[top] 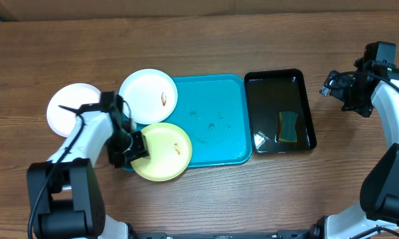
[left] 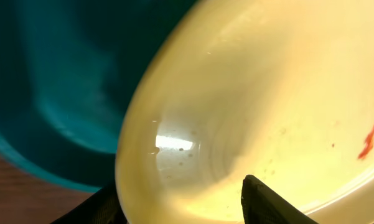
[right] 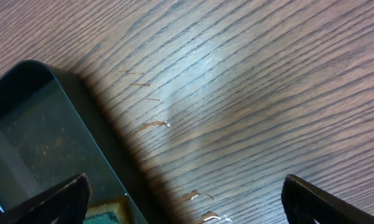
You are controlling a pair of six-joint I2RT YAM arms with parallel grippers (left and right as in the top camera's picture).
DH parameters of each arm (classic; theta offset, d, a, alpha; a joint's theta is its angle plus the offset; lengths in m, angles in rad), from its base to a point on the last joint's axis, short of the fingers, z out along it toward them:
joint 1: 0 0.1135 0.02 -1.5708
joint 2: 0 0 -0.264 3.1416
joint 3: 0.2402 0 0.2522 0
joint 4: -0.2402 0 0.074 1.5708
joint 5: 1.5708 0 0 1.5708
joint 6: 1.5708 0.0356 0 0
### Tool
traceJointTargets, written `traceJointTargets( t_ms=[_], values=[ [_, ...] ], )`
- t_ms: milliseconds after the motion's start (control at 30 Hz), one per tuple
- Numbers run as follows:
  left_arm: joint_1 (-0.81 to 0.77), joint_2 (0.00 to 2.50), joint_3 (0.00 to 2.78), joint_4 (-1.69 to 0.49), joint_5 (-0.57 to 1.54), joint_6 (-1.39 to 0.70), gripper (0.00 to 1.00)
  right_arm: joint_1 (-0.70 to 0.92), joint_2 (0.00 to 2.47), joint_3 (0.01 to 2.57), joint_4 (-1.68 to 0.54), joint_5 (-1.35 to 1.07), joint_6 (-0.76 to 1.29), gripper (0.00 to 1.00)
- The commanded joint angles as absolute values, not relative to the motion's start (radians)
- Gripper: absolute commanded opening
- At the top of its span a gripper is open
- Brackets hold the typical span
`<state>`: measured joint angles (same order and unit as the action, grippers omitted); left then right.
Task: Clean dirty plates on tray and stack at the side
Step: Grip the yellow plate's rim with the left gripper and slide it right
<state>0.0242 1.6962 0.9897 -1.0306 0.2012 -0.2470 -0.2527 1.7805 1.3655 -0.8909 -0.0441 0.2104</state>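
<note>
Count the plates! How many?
3. One white plate on the table left of the tray, another white plate on its back-left corner, a yellow-green plate overhanging its front-left corner. None seem hidden.

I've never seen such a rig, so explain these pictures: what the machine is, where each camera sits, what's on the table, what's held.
Two robot arms stand at a table. One picture looks down from above; the other two come from a camera on each wrist. A white plate and a yellow-green plate, both smeared, jut over the turquoise tray's edge; another white plate sits on the table. A black tray holds a sponge. The left fingers straddle the yellow-green plate's rim; whether they grip is unclear. The right fingers are open, empty.
</note>
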Motion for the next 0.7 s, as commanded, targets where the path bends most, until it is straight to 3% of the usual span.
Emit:
traceJointTargets(
  t_ms=[0, 400, 667],
  values=[
    [-0.062, 1.68, 0.984, -1.007, 0.262, -0.216, 0.59, -0.252, 1.781, 1.392, -0.888, -0.035, 0.22, 1.0],
    [-0.431, 1.68, 0.984, -0.763, 0.248, -0.39, 0.68, -0.252, 1.781, 1.392, -0.888, -0.035, 0.22, 1.0],
    [-0.452, 1.68, 1.003, -0.805, 0.151, -0.49, 0.71, -0.252, 1.781, 1.392, -0.888, -0.035, 0.22, 1.0]
  ],
)
